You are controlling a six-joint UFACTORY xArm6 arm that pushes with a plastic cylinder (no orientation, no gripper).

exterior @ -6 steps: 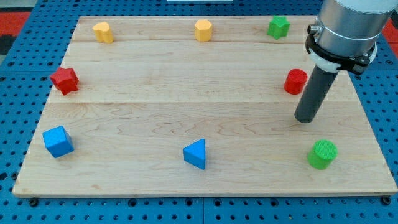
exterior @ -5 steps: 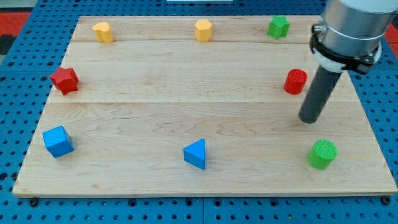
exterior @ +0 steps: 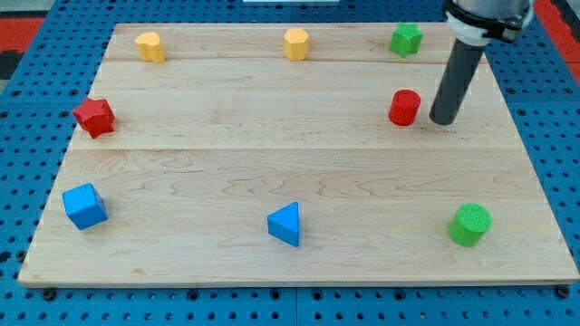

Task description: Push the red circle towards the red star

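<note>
red circle (exterior: 405,107): sits on the view's right side of the board, roughly mid-height, a bit below the green star.
my tip (exterior: 442,120): just beside the red circle on its right, looks like a sliver of gap, can't tell for sure if it's touching. No claw here btw, it's just a plain rod, so nothing to open or shut.
red star (exterior: 94,117): way over at the view's left edge, almost level with the circle, maybe a touch lower.
push line: this is the bit that matters. The circle lies straight left of my tip and the star is further left on nearly the same line, so I'd guess a plain leftward shove does it.
in the way: nothing sits between them.
other blocks: green star (exterior: 406,38), two yellow blocks (exterior: 150,45) (exterior: 296,43) along the top; blue cube (exterior: 84,206), blue triangle (exterior: 285,224), green cylinder (exterior: 469,224) along the bottom, all well off the line.
wooden board (exterior: 272,136): flat, carries all of it.
</note>
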